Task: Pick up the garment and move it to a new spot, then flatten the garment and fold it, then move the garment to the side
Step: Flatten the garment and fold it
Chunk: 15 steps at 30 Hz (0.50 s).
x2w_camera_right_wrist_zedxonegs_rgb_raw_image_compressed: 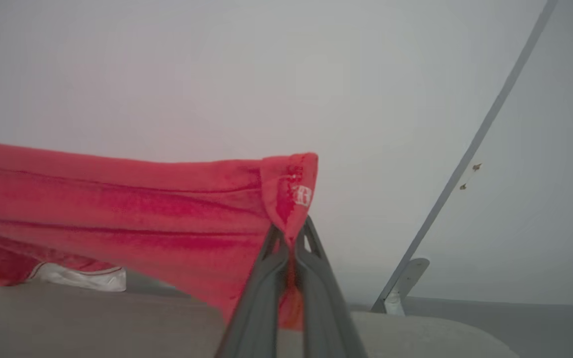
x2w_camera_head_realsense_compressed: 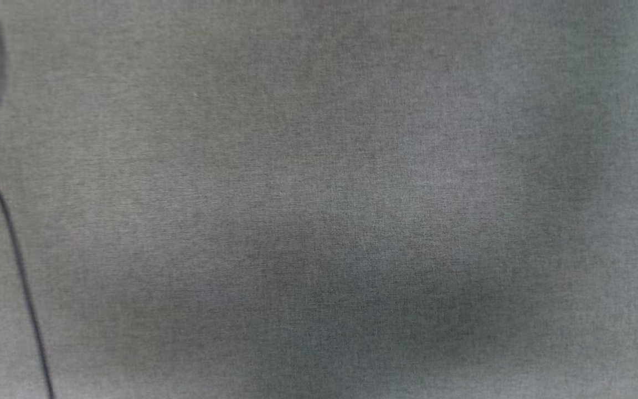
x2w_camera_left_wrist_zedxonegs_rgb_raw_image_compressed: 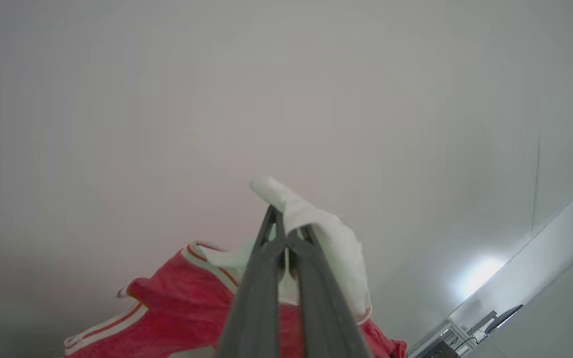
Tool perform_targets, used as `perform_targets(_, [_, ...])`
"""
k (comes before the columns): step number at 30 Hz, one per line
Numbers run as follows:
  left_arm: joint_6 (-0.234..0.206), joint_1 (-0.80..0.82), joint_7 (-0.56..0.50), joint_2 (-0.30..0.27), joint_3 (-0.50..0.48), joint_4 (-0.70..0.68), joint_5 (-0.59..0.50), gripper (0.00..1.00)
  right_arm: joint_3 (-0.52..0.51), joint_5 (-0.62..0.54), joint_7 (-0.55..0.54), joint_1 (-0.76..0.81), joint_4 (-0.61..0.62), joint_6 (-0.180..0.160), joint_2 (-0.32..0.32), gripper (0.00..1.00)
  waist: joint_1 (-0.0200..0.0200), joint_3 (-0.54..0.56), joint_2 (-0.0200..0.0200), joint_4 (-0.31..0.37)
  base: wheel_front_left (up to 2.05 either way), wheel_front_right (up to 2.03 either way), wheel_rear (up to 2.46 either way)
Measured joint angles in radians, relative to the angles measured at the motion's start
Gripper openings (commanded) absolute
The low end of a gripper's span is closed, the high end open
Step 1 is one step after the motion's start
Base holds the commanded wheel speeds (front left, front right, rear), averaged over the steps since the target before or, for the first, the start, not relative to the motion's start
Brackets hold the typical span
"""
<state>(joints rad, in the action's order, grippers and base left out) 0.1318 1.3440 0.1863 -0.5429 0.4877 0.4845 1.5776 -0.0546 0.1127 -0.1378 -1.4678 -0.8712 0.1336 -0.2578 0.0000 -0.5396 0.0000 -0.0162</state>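
Observation:
The garment [x2w_camera_left_wrist_zedxonegs_rgb_raw_image_compressed: 167,318] is a bright red shirt with white, stripe-bordered sleeve ends. In the left wrist view my left gripper [x2w_camera_left_wrist_zedxonegs_rgb_raw_image_compressed: 286,233] is shut on a white sleeve end [x2w_camera_left_wrist_zedxonegs_rgb_raw_image_compressed: 326,238], with red cloth hanging below it. Over in the right wrist view my right gripper [x2w_camera_right_wrist_zedxonegs_rgb_raw_image_compressed: 291,233] is shut on a red corner of the garment [x2w_camera_right_wrist_zedxonegs_rgb_raw_image_compressed: 117,209], which stretches away to the left, lifted above the grey surface [x2w_camera_right_wrist_zedxonegs_rgb_raw_image_compressed: 92,323]. A white sleeve end [x2w_camera_right_wrist_zedxonegs_rgb_raw_image_compressed: 82,277] hangs down near that surface.
The head view shows grey woven cloth [x2w_camera_head_realsense_compressed: 319,199] with a thin dark cable [x2w_camera_head_realsense_compressed: 14,249] along its left edge. Pale walls stand behind both wrist views. A grey pole [x2w_camera_right_wrist_zedxonegs_rgb_raw_image_compressed: 470,149] slants at the right, and dark equipment [x2w_camera_left_wrist_zedxonegs_rgb_raw_image_compressed: 465,333] sits at the lower right.

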Motion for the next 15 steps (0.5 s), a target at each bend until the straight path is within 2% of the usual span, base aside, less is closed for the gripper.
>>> perform_targets(6, [0.0,-0.399,0.023,-0.038,-0.003,-0.234,0.051,0.0,0.094,0.122,0.007,0.243,0.038,0.0,-0.034,0.0,0.0,0.041,0.0,-0.009,0.0,0.0,0.0])
perform_targets(12, [0.0,-0.761,0.065,-0.057,0.0,-0.427,0.014,0.0,0.161,0.271,0.003,0.567,0.221,0.0,-0.113,0.0,0.0,0.099,0.0,-0.016,0.0,0.0,0.0])
perform_targets(15, [0.0,-0.913,0.07,-0.068,-0.02,-0.51,-0.003,0.0,0.157,0.33,-0.02,0.728,0.336,0.0,-0.141,0.0,0.0,0.132,0.0,-0.019,0.0,0.0,0.0])
